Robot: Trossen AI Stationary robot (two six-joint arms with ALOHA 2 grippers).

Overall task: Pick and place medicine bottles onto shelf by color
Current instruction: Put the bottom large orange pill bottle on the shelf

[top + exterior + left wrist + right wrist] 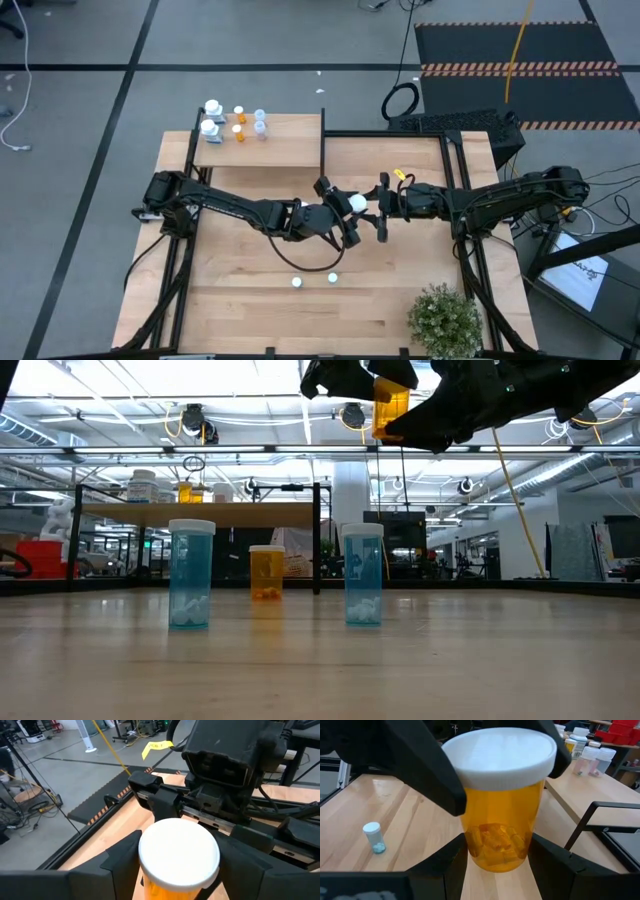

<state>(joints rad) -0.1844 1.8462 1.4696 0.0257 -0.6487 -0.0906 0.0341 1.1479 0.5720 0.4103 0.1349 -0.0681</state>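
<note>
An orange medicine bottle [357, 203] with a white cap hangs upright above the table's middle, high over the tabletop in the low view [390, 405]. My left gripper [345, 210] comes at it from the table's left and my right gripper [374, 206] from the right; only the right is shut on it. Two bluish bottles [297, 282] [333, 278] stand on their bases near the front. A second orange bottle [267, 572] stands between them, farther back. The shelf [290, 148] at the far left carries white, orange and bluish bottles [238, 122]. My left gripper is still open around the bottle at its white cap [150, 865] and just below, one finger [117, 867] on each side. The fingers come level from the table's left. The bottle stands upright, clear of the table. My right gripper pinches the lower part of the orange body [470, 847] between its two fingers [445, 870]. They come level from the table's right, below the left gripper's fingers. The bottle stays upright and lifted clear, pills lying at its bottom.
A green potted plant [445, 320] stands at the near right corner. The shelf's black upright panel [322, 135] rises at its right end. Bare wood lies between the standing bottles and the shelf.
</note>
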